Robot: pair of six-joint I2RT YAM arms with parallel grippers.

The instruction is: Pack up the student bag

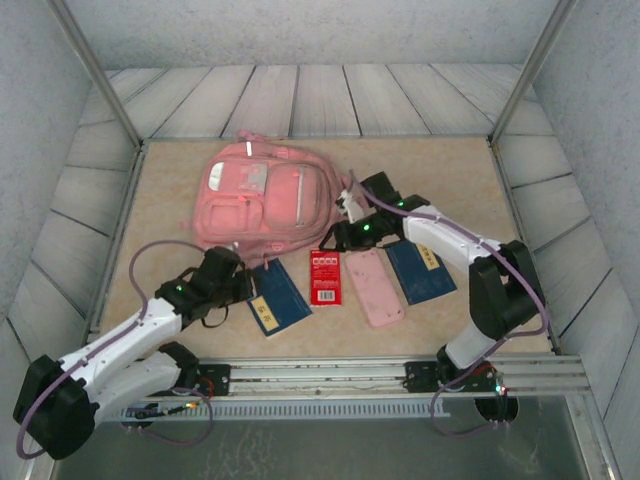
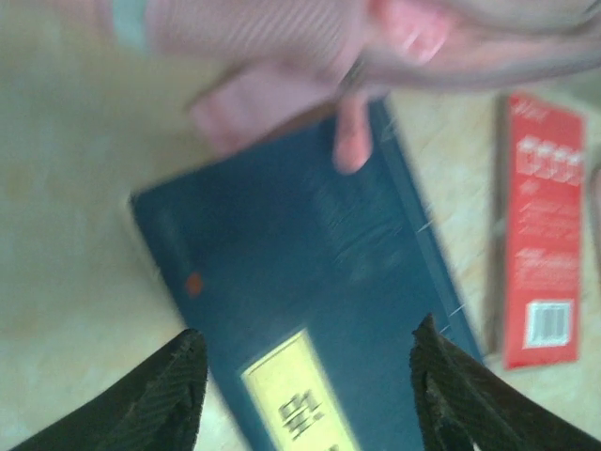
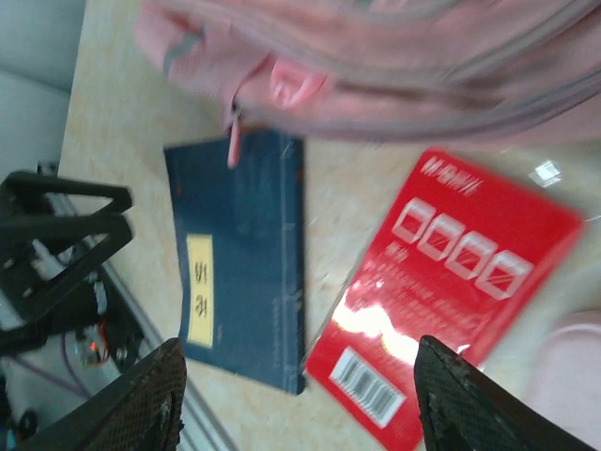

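The student bag (image 1: 262, 200) was seen lying just beyond the left hand (image 1: 238, 278) and right hand (image 1: 338, 236), both spread and empty, its long axis running left to right.

Four flat things lie in a row across the near half of the worktop (image 1: 165, 195). Nearest the left edge, a dark blue book (image 1: 278, 300) sits askew, yellow label toward its near end. Just beside it, at the middle, there's a red booklet (image 1: 325, 277), white barcode patch at its near edge. Next comes a pink pencil case (image 1: 375, 287), flat with rounded corners. Just beside that, toward the right edge, is a second dark blue book (image 1: 425, 275), also with a yellow label. A metal rail (image 1: 330, 372) runs along the near edge.
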